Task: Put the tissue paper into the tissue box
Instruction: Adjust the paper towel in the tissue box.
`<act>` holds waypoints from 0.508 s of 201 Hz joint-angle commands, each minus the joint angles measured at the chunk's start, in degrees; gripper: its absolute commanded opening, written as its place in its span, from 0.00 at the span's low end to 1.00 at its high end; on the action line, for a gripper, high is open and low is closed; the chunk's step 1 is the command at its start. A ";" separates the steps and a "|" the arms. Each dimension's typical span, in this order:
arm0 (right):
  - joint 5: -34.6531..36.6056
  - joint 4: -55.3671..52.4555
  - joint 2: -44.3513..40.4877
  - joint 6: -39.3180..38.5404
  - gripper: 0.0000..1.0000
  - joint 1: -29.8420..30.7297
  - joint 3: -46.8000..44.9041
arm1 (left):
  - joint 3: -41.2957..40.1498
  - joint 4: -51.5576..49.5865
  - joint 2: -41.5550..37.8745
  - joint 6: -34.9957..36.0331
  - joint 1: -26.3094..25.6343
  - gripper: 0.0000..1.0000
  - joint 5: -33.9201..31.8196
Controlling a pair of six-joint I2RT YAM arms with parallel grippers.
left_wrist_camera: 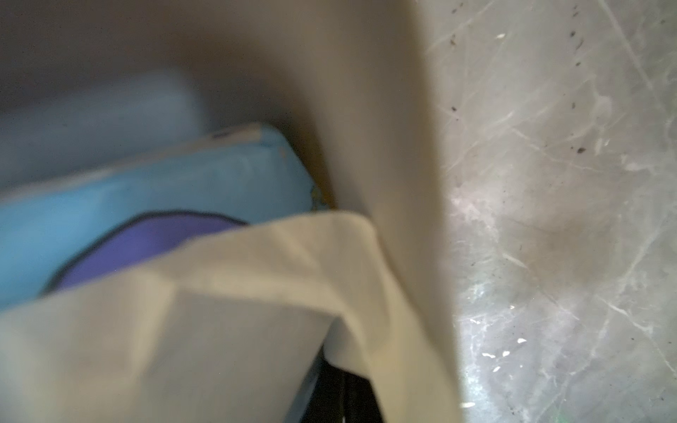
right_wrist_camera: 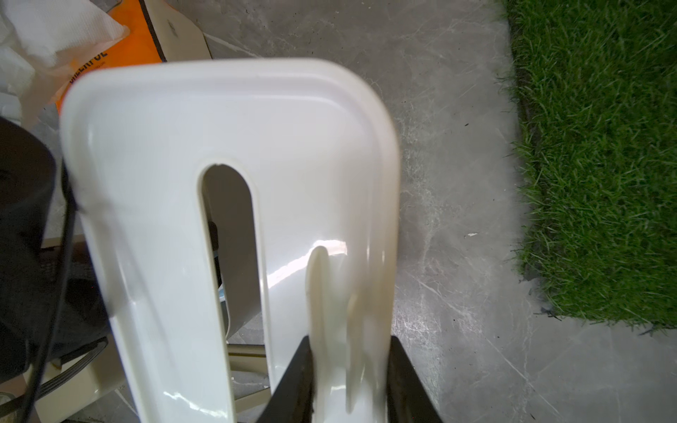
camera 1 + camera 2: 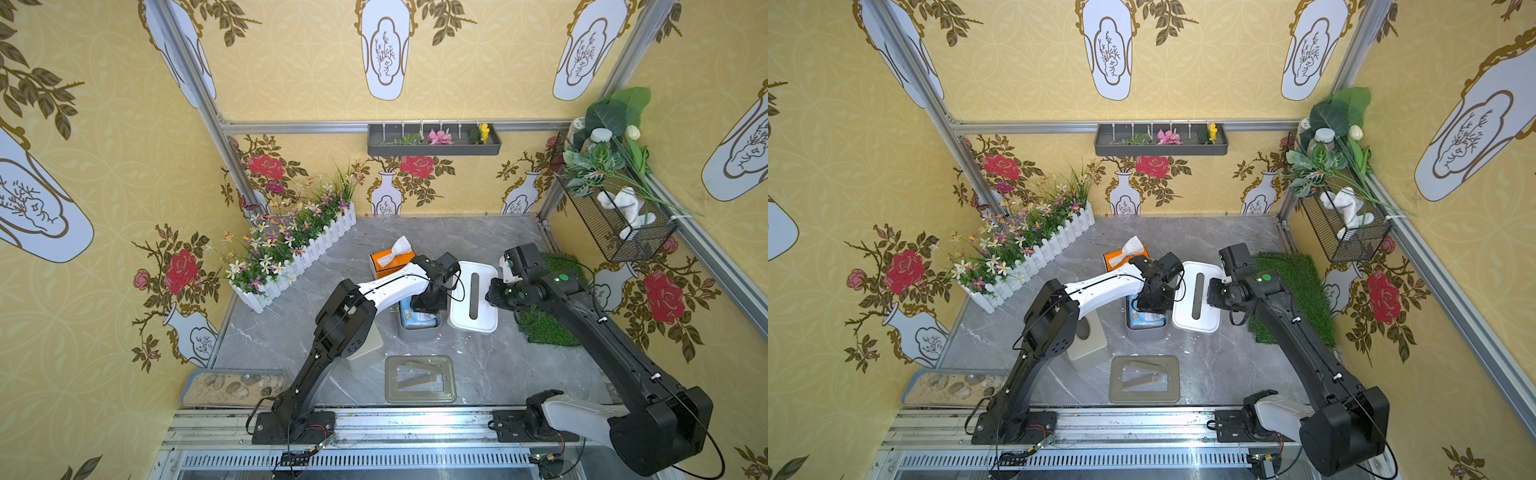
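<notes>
Overhead view of two robot arms working over a grey marble bench (image 3: 498, 365). Just below the centre of the frame sits an open grey tissue box (image 3: 415, 336), with a blue tissue pack (image 3: 417, 319) lying inside it. The left tool (image 3: 428, 306) points down into the box onto the pack, its jaws together; whether they pinch the wrapper cannot be told (its wrist view is a blur of blue pack and pale box wall). Just right of the box, the right tool (image 2: 350, 344) is clamped on the rim of a white lid (image 2: 183, 146) with a long slot. An orange tissue carton (image 3: 388, 259) stands just above the box in the frame; a green grass mat (image 3: 544, 328) lies at right
</notes>
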 commanded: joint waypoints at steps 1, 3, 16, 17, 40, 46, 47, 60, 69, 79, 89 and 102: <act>0.21 0.62 -0.17 0.06 0.18 0.03 0.22 | -0.77 -3.00 -0.13 0.72 -0.04 0.00 -0.91; 0.18 0.62 -0.17 0.06 0.18 -0.02 0.24 | -0.68 -2.96 -0.31 0.73 -0.11 0.00 -1.08; 0.21 0.62 -0.20 0.05 0.18 0.02 0.46 | -0.30 -2.95 -1.54 0.95 -0.13 0.15 -1.81; 0.23 0.62 -0.20 0.08 0.18 -0.02 0.47 | -0.29 -2.95 -1.63 0.93 -0.13 0.16 -1.88; 0.15 0.71 -0.20 0.09 0.18 0.07 0.95 | 0.34 -3.43 -3.50 1.17 -0.13 0.37 -3.09; 0.03 0.77 -0.11 0.03 0.18 0.11 1.03 | 0.49 -3.71 -3.99 1.30 -0.13 0.39 -3.55; 0.01 0.78 -0.11 0.03 0.18 0.11 1.02 | 0.50 -3.73 -4.04 1.28 -0.13 0.40 -3.59; -0.25 1.01 0.13 0.00 0.18 0.23 1.23 | 0.50 -4.18 -4.97 1.26 -0.13 0.45 -4.22; -0.44 1.27 0.32 0.04 0.18 0.46 1.34 | 0.51 -4.34 -5.70 1.34 -0.13 0.49 -4.63; -0.44 1.47 0.73 0.15 0.18 0.87 1.48 | 0.43 -4.35 -6.51 1.34 -0.13 0.50 -4.93; -0.47 1.63 1.14 0.23 0.18 1.45 1.62 | 0.47 -4.36 -7.25 1.43 -0.13 0.52 -5.25; -0.11 2.17 1.60 0.51 0.18 2.41 1.76 | 0.50 -4.43 -8.11 1.48 -0.13 0.54 -5.60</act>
